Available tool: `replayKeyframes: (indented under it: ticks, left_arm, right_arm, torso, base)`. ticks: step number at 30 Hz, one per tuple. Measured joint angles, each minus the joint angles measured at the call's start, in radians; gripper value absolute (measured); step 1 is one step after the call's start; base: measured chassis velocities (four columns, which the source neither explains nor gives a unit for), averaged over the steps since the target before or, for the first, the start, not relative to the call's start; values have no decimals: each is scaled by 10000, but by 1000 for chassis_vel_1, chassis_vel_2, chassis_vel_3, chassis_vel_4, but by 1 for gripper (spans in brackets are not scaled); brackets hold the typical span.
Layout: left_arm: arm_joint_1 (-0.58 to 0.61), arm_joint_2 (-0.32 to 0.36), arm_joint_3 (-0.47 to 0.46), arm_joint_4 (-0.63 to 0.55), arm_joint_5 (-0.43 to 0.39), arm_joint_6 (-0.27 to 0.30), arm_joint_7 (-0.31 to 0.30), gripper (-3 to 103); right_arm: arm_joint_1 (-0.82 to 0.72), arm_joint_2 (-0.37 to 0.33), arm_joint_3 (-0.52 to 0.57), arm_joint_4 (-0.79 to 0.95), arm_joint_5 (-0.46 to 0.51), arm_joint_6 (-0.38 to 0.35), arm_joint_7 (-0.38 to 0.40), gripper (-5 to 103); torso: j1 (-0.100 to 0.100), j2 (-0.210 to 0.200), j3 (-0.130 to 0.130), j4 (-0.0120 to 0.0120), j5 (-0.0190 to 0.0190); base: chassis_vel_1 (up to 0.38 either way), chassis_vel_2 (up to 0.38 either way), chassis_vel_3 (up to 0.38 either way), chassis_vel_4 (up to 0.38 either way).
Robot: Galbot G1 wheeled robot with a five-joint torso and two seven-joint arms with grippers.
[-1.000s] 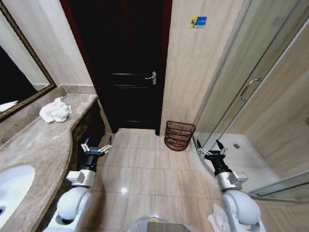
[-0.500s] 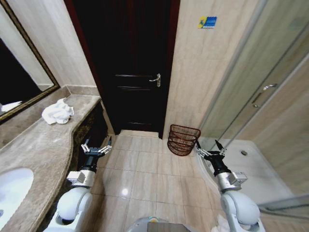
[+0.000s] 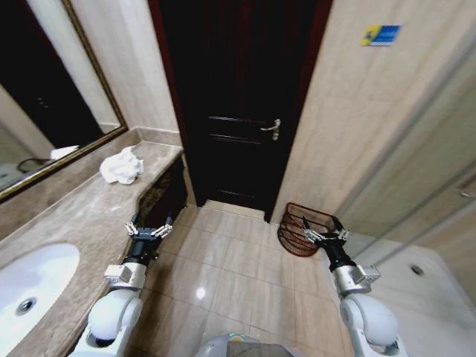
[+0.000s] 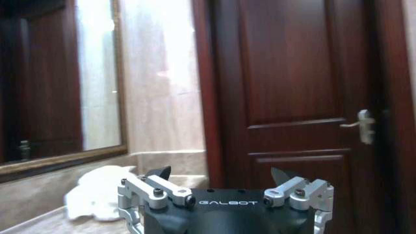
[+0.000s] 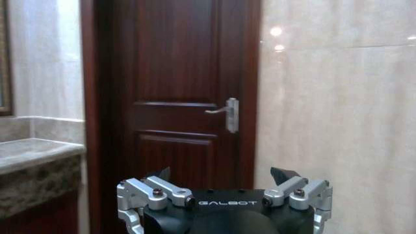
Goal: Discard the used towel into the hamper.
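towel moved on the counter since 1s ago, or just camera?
No. The towel keeps its spot at the counter's far end below the mirror; the camera turned.

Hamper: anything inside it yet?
Nothing visible inside the hamper; floor tiles show through its wires. The right gripper covers part of its rim, so that side is hidden. The towel lies on the counter.

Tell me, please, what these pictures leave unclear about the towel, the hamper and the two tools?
- Hamper, head view: the right tool covers its near rim, and its inside cannot be made out.
- Towel on the counter: too small to judge its folds; in the left wrist view the left tool hides part of its right side.
- Both tools are open and empty.
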Motion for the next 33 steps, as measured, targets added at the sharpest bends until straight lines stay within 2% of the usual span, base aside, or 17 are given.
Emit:
replayKeyframes:
  ticks: [18, 27, 33]
  left_arm:
    - [43, -130, 53, -53, 212, 18, 83, 100]
    - [-66, -80, 139, -95, 107, 468, -295, 100]
    - [-92, -66, 162, -120, 93, 583, -330, 100]
  right_arm:
    - [50, -89, 137, -250, 235, 182, -99, 100]
    - [239, -79, 108, -268, 255, 119, -114, 100]
    - [235, -61, 51, -341, 180, 112, -168, 100]
  torso:
    - [0, 0, 0, 0, 0]
    - [2, -1, 1, -1, 2]
    - [1, 0, 0, -2, 1]
  base:
    - [15, 205, 201, 13]
    - [-54, 159, 136, -43]
    - [-105, 83, 91, -94]
